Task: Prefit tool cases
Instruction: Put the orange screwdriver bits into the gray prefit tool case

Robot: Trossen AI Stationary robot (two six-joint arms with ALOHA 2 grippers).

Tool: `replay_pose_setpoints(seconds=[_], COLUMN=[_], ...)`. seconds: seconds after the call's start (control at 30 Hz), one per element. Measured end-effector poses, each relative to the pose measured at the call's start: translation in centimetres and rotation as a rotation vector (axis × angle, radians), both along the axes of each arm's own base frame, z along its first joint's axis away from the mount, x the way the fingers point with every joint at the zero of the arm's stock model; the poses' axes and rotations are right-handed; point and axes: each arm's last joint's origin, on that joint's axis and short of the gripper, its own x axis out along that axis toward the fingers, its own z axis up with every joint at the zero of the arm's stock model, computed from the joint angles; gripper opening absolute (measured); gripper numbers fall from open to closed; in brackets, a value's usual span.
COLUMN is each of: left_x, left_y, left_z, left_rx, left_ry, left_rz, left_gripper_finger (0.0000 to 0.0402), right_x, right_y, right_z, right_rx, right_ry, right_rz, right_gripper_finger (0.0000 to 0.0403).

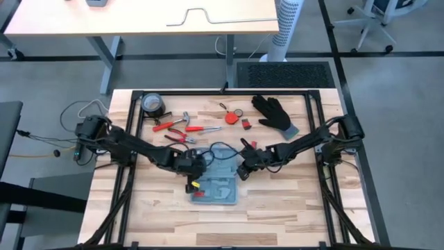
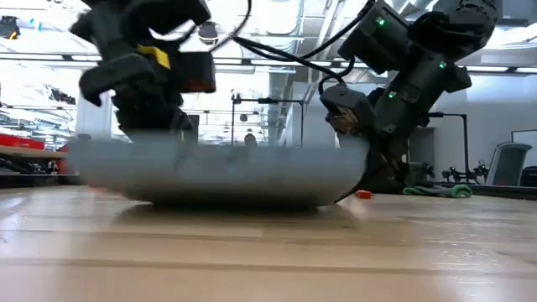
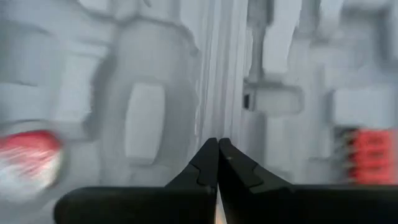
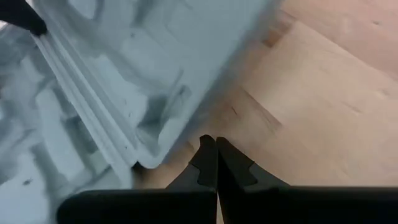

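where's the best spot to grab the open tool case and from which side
Probably the thin rim at a corner of the tool case. It lies open and flat on the table, so only its edges offer a pinchable lip; the moulded recesses are too broad. The corner nearest the right gripper looks free, so come in low from there. Both that gripper and the left gripper are shut, so open first.

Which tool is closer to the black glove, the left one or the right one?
The right. The right tool is at the open tool case's edge, just below-left of the black glove. The left tool is over the case's far side.
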Motion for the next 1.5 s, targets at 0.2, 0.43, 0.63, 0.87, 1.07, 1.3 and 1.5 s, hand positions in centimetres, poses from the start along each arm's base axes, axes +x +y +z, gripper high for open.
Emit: replay_pose_setpoints(seconds=[0.2,0.43,0.63,0.87,1.07,1.3,1.5], left_x=[-1.2,-2.2,-2.4,-2.4,-2.4,-2.6,-2.7], left_y=[-1.4,-2.5,-2.8,-2.8,-2.8,-2.7,-2.6], left_z=[2.2,4.1,4.4,4.3,4.4,4.2,4.1], left_rx=[0.055,0.067,0.072,0.078,0.068,0.073,0.077], left_ry=[-0.085,-0.178,-0.202,-0.201,-0.202,-0.175,-0.162], left_rz=[0.075,0.143,0.165,0.169,0.183,0.192,0.196], left_gripper_finger=[0.0,0.0,0.0,0.0,0.0,0.0,0.0], right_x=[-0.4,-3.2,-5.4,-4.6,-4.8,-3.8,-3.0], right_y=[-0.2,-1.7,-3.9,-6.1,-7.7,-7.6,-6.8], right_z=[1.7,5.8,7.0,5.3,3.3,2.2,1.4], right_rx=[-0.012,-0.124,-0.162,-0.072,-0.041,-0.01,-0.015], right_ry=[-0.027,0.011,0.11,0.161,0.277,0.248,0.231], right_rz=[0.012,-0.125,-0.23,-0.27,-0.364,-0.356,-0.34], right_gripper_finger=[0.0,0.0012,0.0068,0.018,0.0269,0.0291,0.0292])
